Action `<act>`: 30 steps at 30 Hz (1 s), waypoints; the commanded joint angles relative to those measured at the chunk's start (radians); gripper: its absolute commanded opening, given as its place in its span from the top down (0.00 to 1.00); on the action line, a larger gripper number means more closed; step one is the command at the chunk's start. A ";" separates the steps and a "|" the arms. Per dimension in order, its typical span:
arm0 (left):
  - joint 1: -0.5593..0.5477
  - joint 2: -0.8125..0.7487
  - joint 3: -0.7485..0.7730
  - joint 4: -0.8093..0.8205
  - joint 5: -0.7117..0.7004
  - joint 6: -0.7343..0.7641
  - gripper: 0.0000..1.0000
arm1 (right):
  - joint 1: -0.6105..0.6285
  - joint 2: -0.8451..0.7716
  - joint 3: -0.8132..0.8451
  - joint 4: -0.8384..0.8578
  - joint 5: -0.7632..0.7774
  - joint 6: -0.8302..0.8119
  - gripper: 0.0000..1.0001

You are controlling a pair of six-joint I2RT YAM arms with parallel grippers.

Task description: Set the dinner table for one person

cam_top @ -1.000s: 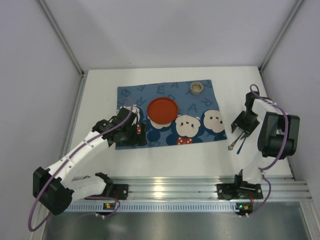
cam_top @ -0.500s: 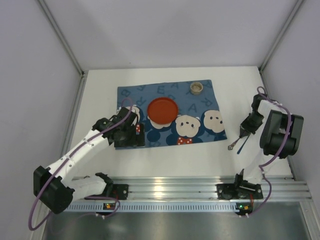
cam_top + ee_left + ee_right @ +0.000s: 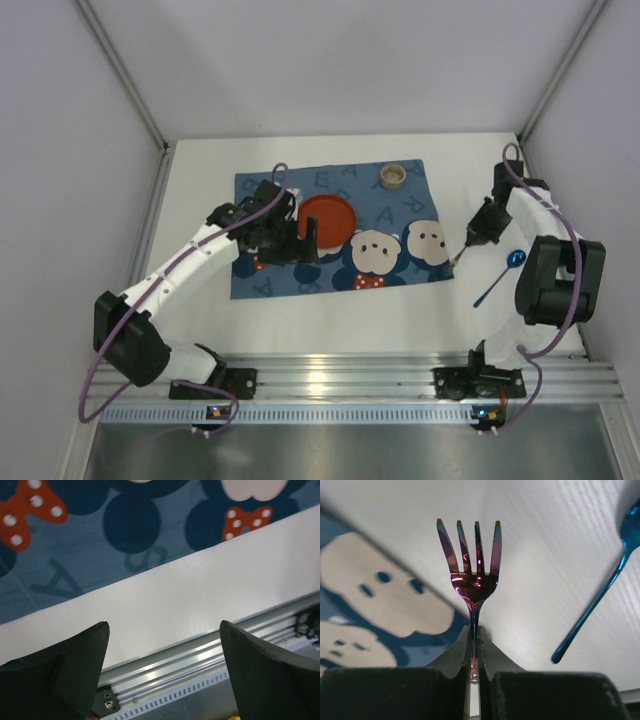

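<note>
Two arm bases [image 3: 215, 382] sit on the aluminium rail [image 3: 350, 375] at 6 o'clock, along the near edge of the tabletop [image 3: 350, 310]. That tabletop is plain matte white, flat and rectangular, much larger than anything on it, and runs from the rail back to the far wall [image 3: 340, 70].

One blue spoon [image 3: 497, 277] lies on bare white at about 4 o'clock, its bowl toward the far side. Just past it, at 3 o'clock, the right hand [image 3: 474, 635] is pressed together on the handle of one iridescent fork [image 3: 472, 582]. The fork's four tines point away from the hand, beside the right edge of the one blue mouse-print mat [image 3: 260, 190]. Whether the tines touch the surface cannot be told.

At 9 o'clock the left hand [image 3: 162, 630] is spread wide and holds nothing. It is above the mat, and from overhead it hides the near-left rim of the one red plate [image 3: 325, 218]. One small round cup [image 3: 393, 176] stands at 12 o'clock, near the mat's far right corner.
</note>
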 commanded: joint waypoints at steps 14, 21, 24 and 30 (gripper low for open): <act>-0.140 0.273 0.298 0.490 0.522 -0.077 0.08 | 0.346 -0.334 0.273 -0.141 -0.211 0.268 1.00; -0.199 0.330 0.355 0.502 0.525 -0.067 0.10 | 0.398 -0.404 0.256 -0.139 -0.220 0.336 1.00; -0.214 0.347 0.358 0.505 0.530 -0.063 0.14 | 0.412 -0.421 0.255 -0.137 -0.225 0.356 1.00; -0.222 0.355 0.339 0.533 0.527 -0.076 0.26 | 0.443 -0.437 0.255 -0.131 -0.236 0.391 1.00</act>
